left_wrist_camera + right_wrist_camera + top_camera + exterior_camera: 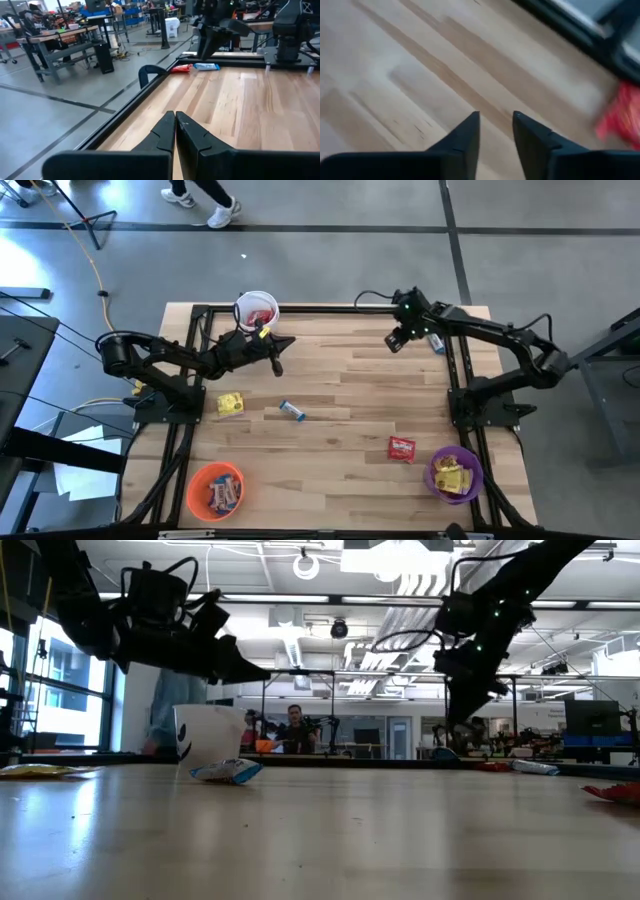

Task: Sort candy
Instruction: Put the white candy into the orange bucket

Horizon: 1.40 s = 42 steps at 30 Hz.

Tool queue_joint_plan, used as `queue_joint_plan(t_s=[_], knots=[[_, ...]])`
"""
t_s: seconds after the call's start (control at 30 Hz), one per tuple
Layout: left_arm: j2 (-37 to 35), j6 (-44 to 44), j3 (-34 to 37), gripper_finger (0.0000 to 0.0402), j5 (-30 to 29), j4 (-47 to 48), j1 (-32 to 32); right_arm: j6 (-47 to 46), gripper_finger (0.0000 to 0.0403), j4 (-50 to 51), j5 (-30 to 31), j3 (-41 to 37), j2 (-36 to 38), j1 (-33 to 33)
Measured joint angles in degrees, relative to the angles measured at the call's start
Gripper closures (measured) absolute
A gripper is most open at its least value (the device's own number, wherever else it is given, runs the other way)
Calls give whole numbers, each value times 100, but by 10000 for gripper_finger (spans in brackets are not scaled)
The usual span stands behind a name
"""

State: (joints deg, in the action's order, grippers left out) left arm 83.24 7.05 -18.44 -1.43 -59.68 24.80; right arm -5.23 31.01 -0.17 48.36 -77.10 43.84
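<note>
Candy: loose blue bar (292, 411) mid-worktop (340, 380). Left end effector (277, 366) clenched, empty; right end effector (394, 344) slightly parted, empty. Risk: flat wrapper is easily pushed aside.

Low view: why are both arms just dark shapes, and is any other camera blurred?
Low view: bright ceiling lights behind silhouette the arms. Right wrist view: motion-smeared, the red candy a soft blob beyond the right hand. High view: evenly lit, sharp.
</note>
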Motion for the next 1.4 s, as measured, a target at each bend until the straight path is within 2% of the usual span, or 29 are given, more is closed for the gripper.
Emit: queue_joint_plan(t_s=[0.23, 0.57, 1.1, 1.4], knots=[[0, 54, 0, 401, 0, 24, 0, -650, 232, 1077, 1190, 87, -56, 342], [0, 66, 0, 401, 0, 261, -2, -916, 224, 1149, 2031, 99, -884, 947], [0, 66, 0, 401, 0, 335, -2, -1082, 224, 1504, 2328, 608, -1979, 1060], [0, 66, 0, 401, 0, 448, -2, -1032, 242, 1709, 1753, 772, -2159, 1191]])
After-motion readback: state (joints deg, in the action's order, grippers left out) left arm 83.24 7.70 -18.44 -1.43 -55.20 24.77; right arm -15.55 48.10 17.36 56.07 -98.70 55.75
